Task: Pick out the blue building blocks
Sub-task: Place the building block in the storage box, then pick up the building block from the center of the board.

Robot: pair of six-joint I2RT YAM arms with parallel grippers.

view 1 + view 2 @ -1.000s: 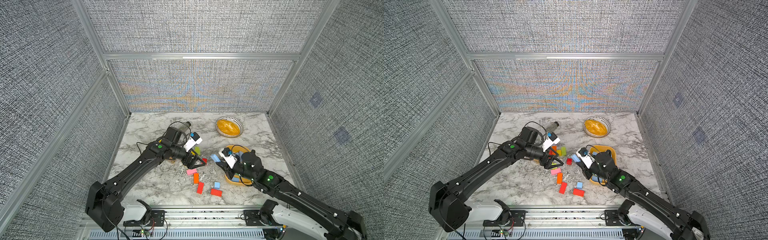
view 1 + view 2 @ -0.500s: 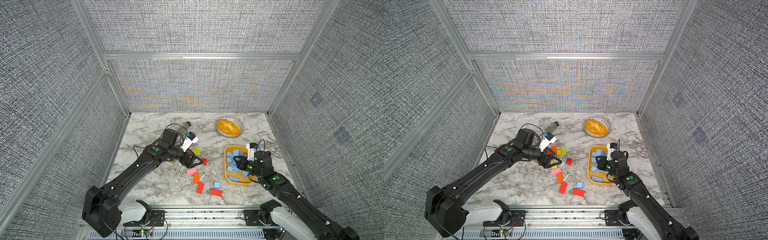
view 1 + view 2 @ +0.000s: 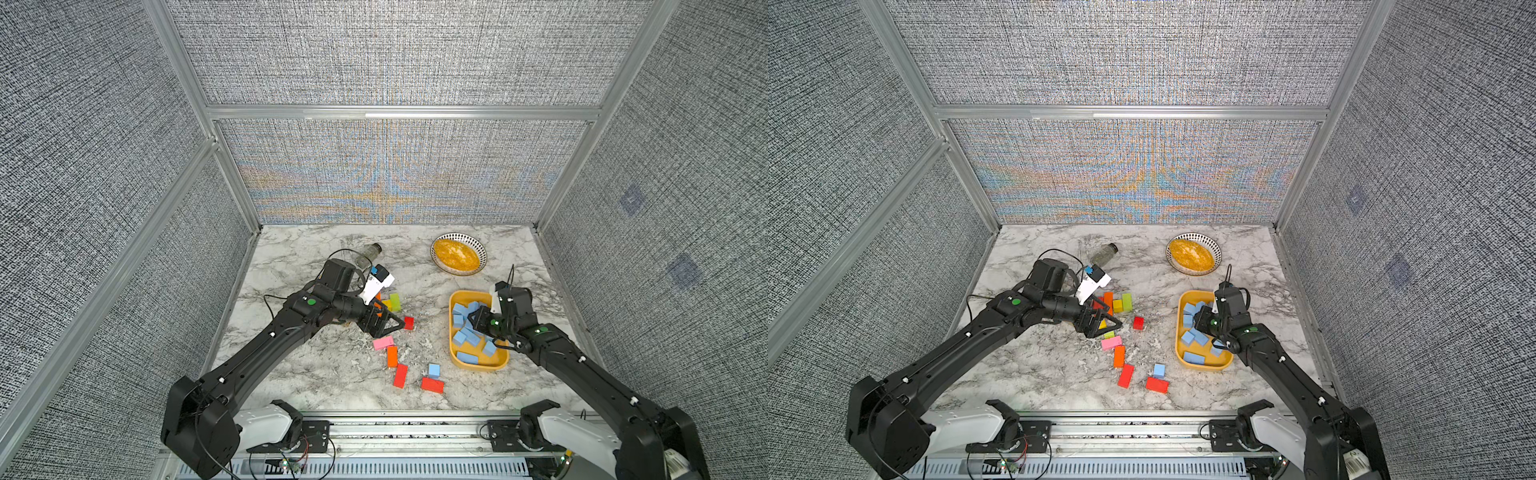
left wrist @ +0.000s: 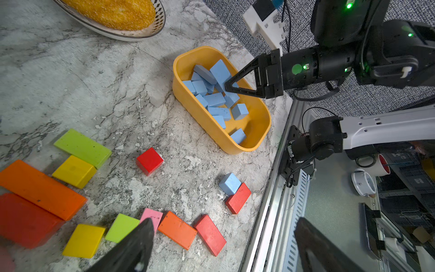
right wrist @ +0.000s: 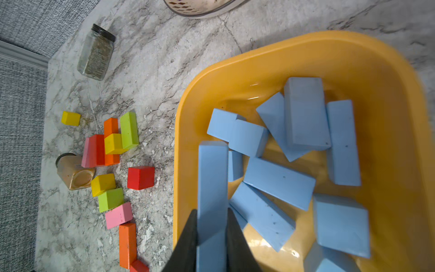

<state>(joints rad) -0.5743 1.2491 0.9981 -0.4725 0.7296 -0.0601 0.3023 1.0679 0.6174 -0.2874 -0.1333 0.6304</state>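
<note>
Several blue building blocks (image 3: pixel 465 336) lie piled in a yellow tub (image 3: pixel 478 366) at the right, also seen in the left wrist view (image 4: pixel 214 100). My right gripper (image 5: pixel 211 212) hangs over the tub's left part, shut on a long blue bar (image 5: pixel 213 179) that points down into it; in both top views (image 3: pixel 473 322) (image 3: pixel 1198 322) it is just above the pile. One loose blue cube (image 3: pixel 434 369) (image 4: pixel 229 183) rests against a red block near the front edge. My left gripper (image 4: pixel 223 222) (image 3: pixel 388 328) stands wide open and empty over the coloured blocks.
Red, orange, yellow, green and pink blocks (image 3: pixel 392 356) lie scattered left of the tub, with a red cube (image 3: pixel 409 323) beside my left fingers. A patterned bowl with a golden, seeded loaf and a glass jar (image 3: pixel 370 253) sit behind. A brown jar (image 5: pixel 74 173) lies by the blocks.
My right gripper carried the blue bar from the middle of the table to the right and now holds it over the yellow tub. The left arm has shifted only slightly.
</note>
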